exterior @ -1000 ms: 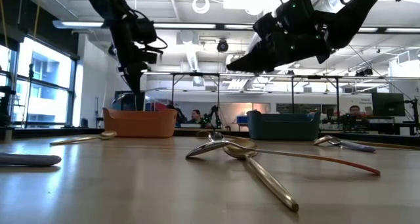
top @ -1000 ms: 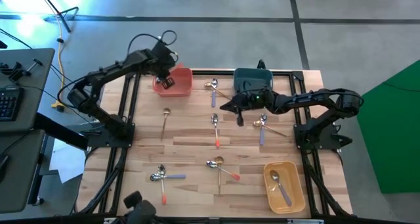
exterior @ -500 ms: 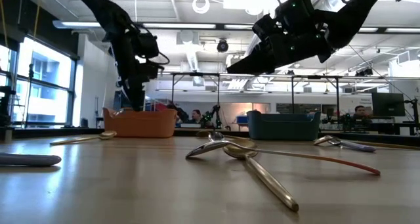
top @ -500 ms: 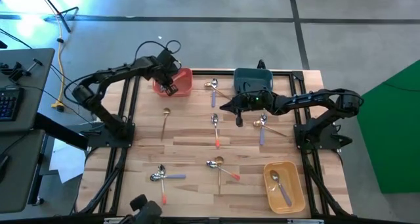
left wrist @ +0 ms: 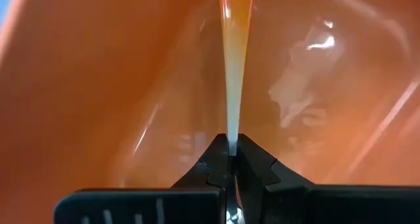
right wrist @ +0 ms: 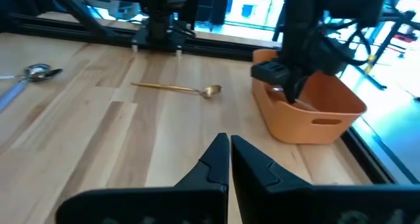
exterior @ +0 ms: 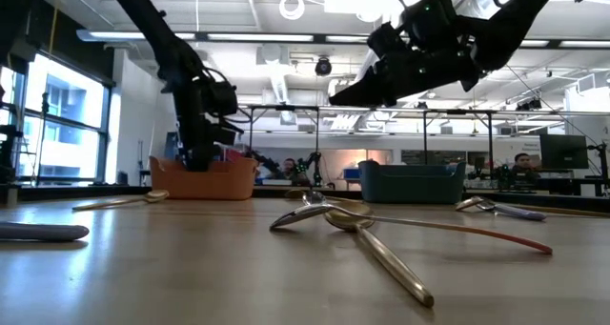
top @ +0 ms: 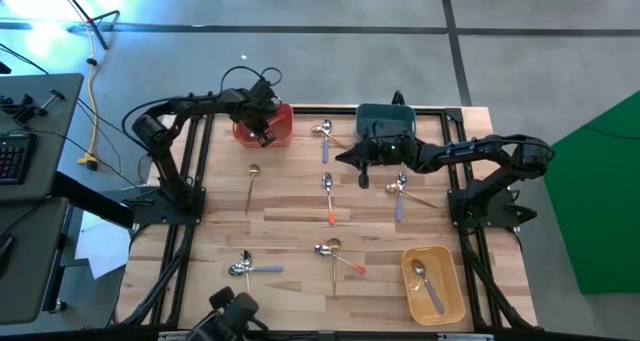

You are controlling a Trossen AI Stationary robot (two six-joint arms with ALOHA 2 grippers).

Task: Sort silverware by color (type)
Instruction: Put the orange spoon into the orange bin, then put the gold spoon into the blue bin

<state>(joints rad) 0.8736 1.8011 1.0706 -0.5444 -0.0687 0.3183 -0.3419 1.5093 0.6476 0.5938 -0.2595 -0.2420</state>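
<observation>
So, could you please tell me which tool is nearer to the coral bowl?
Left. The left tool is down inside the coral bowl; the right tool hovers over the table beside the teal bowl.

A wooden table [top: 290,226] of pale planks, framed by black rails, carries everything. At 11 o'clock sits a coral bowl [top: 283,129], at 1 o'clock a teal bowl [top: 385,117], at 5 o'clock a yellow bowl [top: 443,294] holding a spoon. Between the coral and teal bowls lie a purple-handled spoon [top: 325,141] and a gold spoon crossed. A gold spoon [top: 251,184] lies at 9 o'clock, an orange-handled spoon [top: 329,196] at centre, two spoons at 3 o'clock, a crossed pair [top: 336,255] at 6 o'clock, another pair [top: 246,273] at 7 o'clock.
</observation>
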